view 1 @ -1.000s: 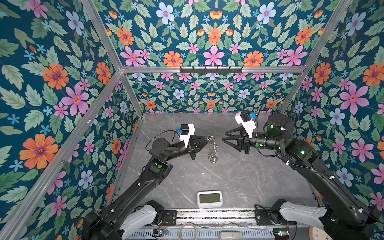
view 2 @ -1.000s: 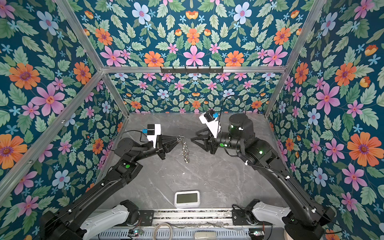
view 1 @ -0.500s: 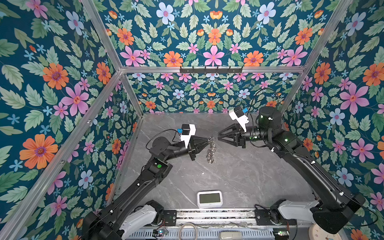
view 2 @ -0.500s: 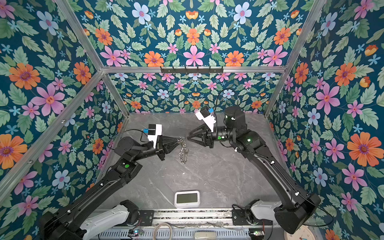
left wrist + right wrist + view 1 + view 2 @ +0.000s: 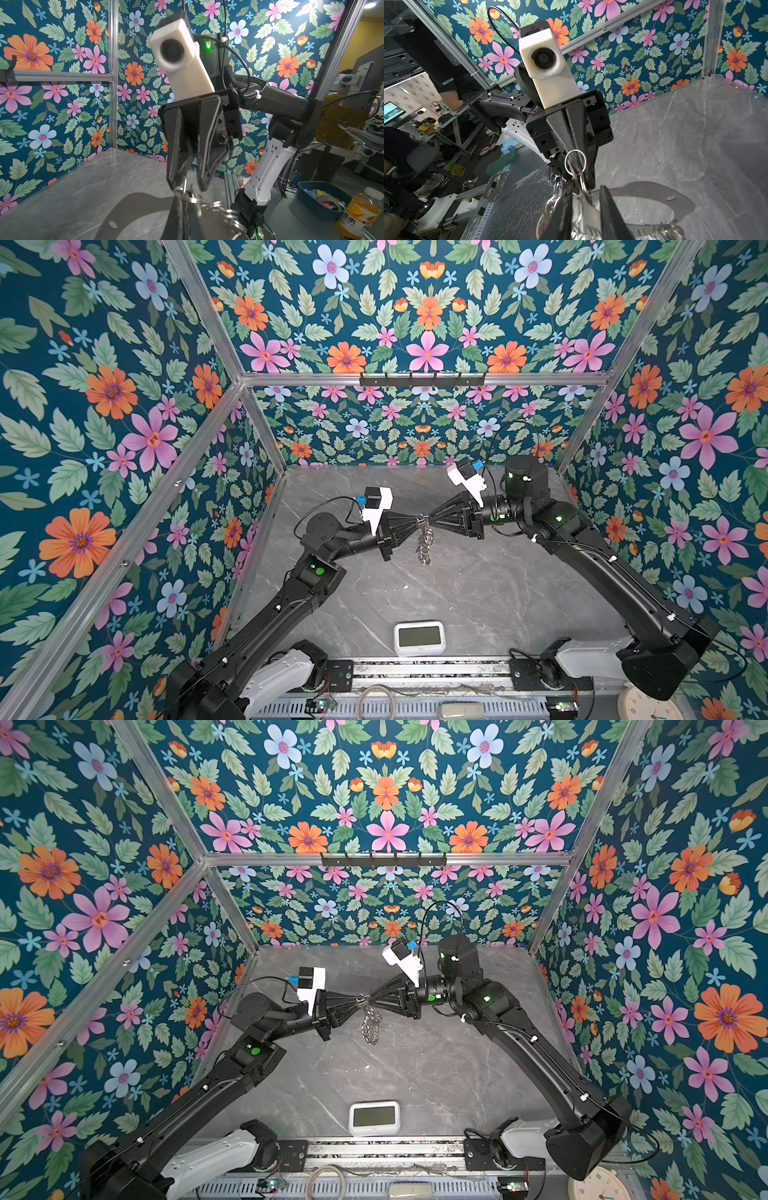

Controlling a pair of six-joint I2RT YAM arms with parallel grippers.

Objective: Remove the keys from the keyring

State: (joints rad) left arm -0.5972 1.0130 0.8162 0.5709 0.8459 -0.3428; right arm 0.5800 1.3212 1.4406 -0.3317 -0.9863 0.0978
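The keyring (image 5: 424, 545) (image 5: 371, 1027) hangs in mid-air over the grey table, a chain of small silver rings below a translucent grey plate (image 5: 133, 207) (image 5: 643, 197). My left gripper (image 5: 419, 522) (image 5: 360, 1004) (image 5: 184, 202) is shut on its top split ring. My right gripper (image 5: 431, 523) (image 5: 372, 1004) (image 5: 586, 187) meets it tip to tip from the opposite side. Its jaws stand a little apart, straddling a small silver ring (image 5: 192, 190) (image 5: 583, 189) without visibly clamping it. I cannot make out a key.
A white clock (image 5: 419, 638) (image 5: 374, 1117) lies near the table's front edge. A black hook rail (image 5: 422, 380) runs along the back wall. Floral walls close in the back and both sides. An orange drink bottle (image 5: 357, 214) and a blue bin (image 5: 318, 199) stand outside the cell.
My right gripper has swung left to meet the left gripper at the top of the keyring, and its jaws have narrowed. The left arm has stayed put, still holding the ring.
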